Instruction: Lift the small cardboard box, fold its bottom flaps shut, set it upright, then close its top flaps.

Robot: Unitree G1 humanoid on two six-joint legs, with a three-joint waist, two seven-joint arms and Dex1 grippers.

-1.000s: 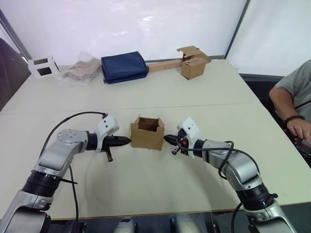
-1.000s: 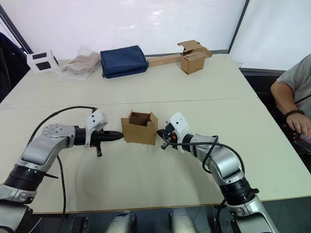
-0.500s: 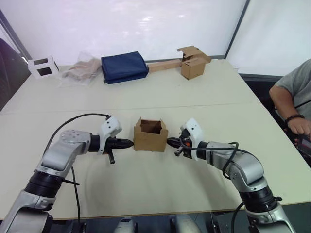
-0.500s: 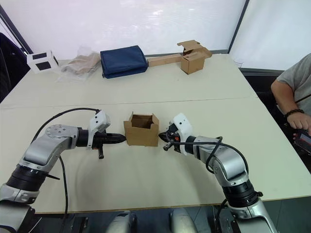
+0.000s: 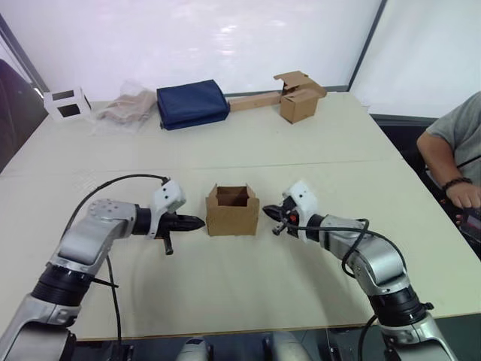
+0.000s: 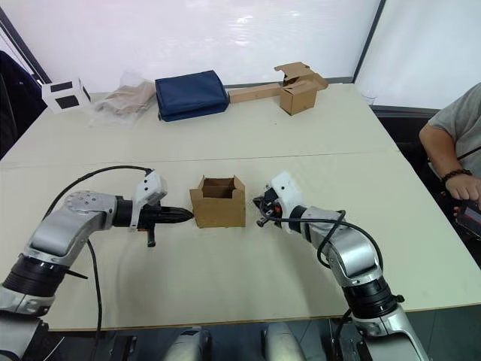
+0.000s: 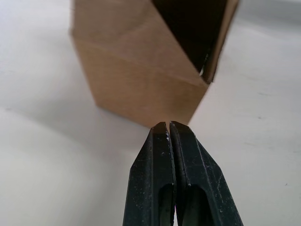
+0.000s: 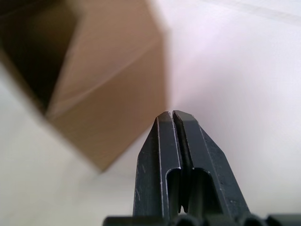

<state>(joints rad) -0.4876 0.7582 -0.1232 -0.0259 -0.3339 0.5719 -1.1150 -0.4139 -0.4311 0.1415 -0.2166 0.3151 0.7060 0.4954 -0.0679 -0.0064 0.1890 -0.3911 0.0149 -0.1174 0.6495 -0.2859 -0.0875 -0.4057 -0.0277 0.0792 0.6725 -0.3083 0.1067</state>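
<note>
The small cardboard box [image 5: 232, 218] stands upright at the middle of the table, its mouth open upward. Its top flaps [image 5: 233, 192] stick up around the opening. The bottom flaps are hidden under it. My left gripper [image 5: 200, 222] is shut, and its tip is at the lower left side of the box [image 7: 136, 80], touching or nearly so. My right gripper [image 5: 266, 213] is shut too. It points at the right side of the box [image 8: 103, 94] with a small gap between them. Neither gripper holds anything.
Along the table's far edge lie a white block [image 5: 66, 104], a crumpled plastic bag [image 5: 124, 109], a navy bag [image 5: 192, 104], a flat cardboard strip [image 5: 254, 102] and another open cardboard box [image 5: 299, 98]. A person [image 5: 455, 150] sits at the right edge of the table.
The box has slid slightly to the right and turned squarer to me. The right gripper has drawn back to the right, off the box's side. The left gripper followed the box.
</note>
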